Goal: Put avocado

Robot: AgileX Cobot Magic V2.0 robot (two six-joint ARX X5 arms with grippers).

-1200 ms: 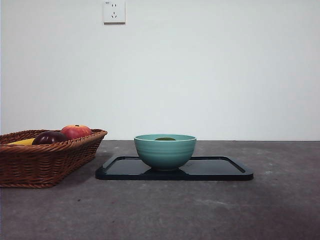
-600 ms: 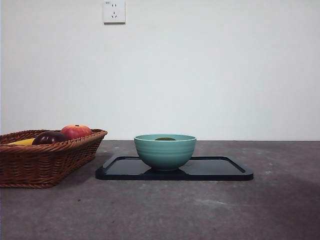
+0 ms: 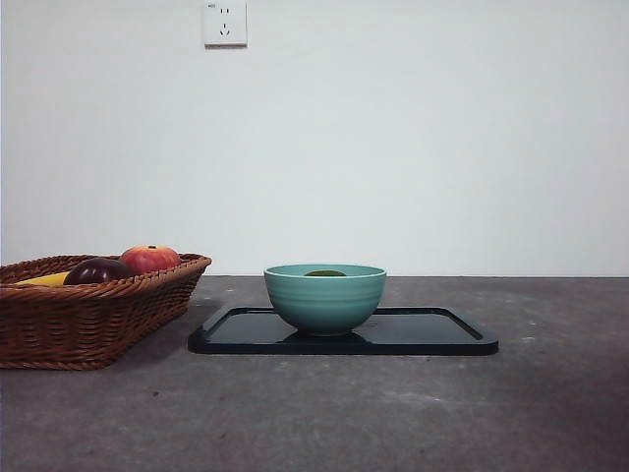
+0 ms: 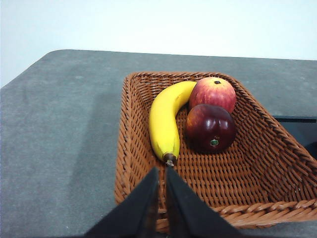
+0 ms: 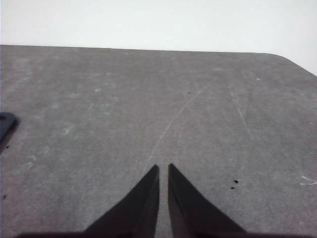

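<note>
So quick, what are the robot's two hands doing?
Left gripper: shut, empty, over the basket.
Right gripper: shut, empty, over the table.

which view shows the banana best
The left wrist view: the banana lies whole in the basket, beside the red apple and dark fruit. The front view shows only a yellow sliver over the rim. The right wrist view shows none of it.

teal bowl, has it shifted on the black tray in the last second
No. In the front view the teal bowl sits at the same spot on the black tray, left of the tray's middle, below and right of the wall socket.
</note>
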